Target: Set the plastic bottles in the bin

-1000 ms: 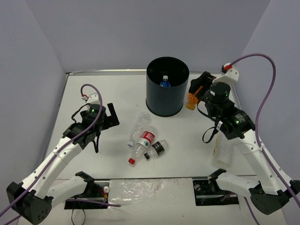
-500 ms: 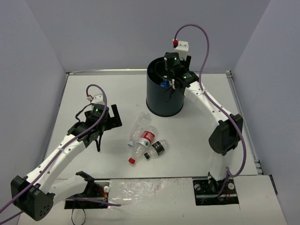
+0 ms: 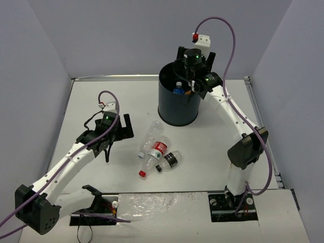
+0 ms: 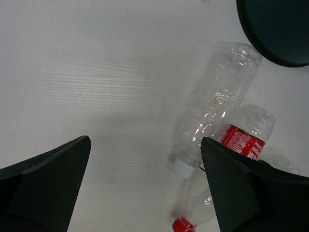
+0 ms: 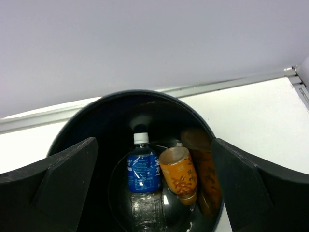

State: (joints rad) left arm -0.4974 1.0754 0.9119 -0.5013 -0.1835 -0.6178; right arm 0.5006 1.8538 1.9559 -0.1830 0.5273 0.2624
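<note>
Swung up over the bin (image 3: 177,114) now, right fingers (image 5: 53,188) spread wide, orange bottle (image 5: 178,176) loose inside, left fingers (image 4: 43,179) gaping empty above bench (image 4: 96,72) beside clear bottles (image 4: 217,96).

black bin (image 3: 174,110) | blue-label bottle (image 5: 143,171) | orange bottle (image 5: 178,175) | red-label bottle (image 4: 241,141) | white table (image 3: 96,96)

Three bottles (image 3: 160,149) lie near bin (image 3: 174,112) holding two more
</note>
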